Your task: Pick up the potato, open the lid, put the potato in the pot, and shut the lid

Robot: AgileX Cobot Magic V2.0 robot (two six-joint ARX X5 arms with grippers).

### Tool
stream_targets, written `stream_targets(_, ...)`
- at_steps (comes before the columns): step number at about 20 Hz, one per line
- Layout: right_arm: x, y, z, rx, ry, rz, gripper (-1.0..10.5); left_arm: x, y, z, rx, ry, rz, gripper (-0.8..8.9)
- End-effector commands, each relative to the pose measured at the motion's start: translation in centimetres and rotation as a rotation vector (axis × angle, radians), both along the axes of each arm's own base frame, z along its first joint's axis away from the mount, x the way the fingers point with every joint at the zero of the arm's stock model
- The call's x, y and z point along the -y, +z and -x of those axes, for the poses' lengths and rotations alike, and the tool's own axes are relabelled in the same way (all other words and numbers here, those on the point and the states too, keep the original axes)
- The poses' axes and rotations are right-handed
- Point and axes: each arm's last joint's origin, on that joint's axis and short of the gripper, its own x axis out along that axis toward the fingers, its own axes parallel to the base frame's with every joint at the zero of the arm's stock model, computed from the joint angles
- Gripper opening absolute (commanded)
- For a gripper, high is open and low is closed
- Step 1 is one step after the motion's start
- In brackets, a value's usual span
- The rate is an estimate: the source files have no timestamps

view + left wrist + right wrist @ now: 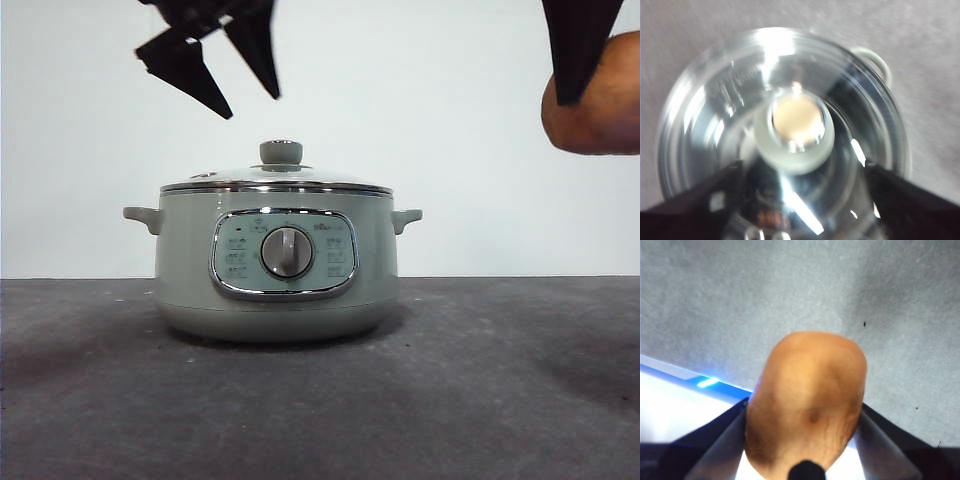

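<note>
1. Right gripper (580, 60): raised at the upper right of the front view, well off to one side of the pot (275, 265) and higher than its lid; jaws closed against both flanks of the potato (807, 405), which hangs clear of the table. Judged a waiting hold, kept off to the side until the pot is opened.
2. Left gripper (245, 95): above the lid (275, 180), jaws spread wide, holding nothing, not touching. In the left wrist view, jaws flank the lid's green knob (795, 132) from above. Judged aligned for a descent onto the knob.
3. Lid: seated flat on the pot's rim, chrome edge level; pot closed. Contents not discernible through the glare on the glass.
4. Pot: upright on the table, dial panel facing the front camera, both side handles visible.
5. Table (500, 400): dark grey, matte, slightly textured cover; tiny specks in the right wrist view.
6. Room: plain pale wall behind; a small blue light at the table's edge in the right wrist view.
</note>
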Motion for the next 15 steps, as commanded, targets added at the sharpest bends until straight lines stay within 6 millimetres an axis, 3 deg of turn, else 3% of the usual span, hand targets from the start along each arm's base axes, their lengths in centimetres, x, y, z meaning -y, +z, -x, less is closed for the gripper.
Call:
stream_targets(1,0.0,0.1,0.1,0.008,0.009,0.003,0.0,1.3,-0.8,-1.1,0.016,-0.022,-0.043,6.66)
stream_targets(8,0.0,0.1,0.1,0.009,0.011,0.003,0.0,3.6,-3.6,-2.8,-0.011,-0.031,-0.099,6.56)
stream_targets(11,0.0,0.1,0.1,0.011,0.011,0.0,0.0,3.9,-3.9,-3.1,0.01,-0.037,-0.106,6.54)
stream_targets(14,0.0,0.1,0.1,0.011,0.011,0.001,0.0,4.0,-4.0,-3.3,0.015,-0.041,-0.094,5.29)
stream_targets(15,0.0,0.1,0.1,0.011,0.011,0.001,0.0,3.9,-4.2,-3.4,0.006,-0.037,-0.093,5.31)
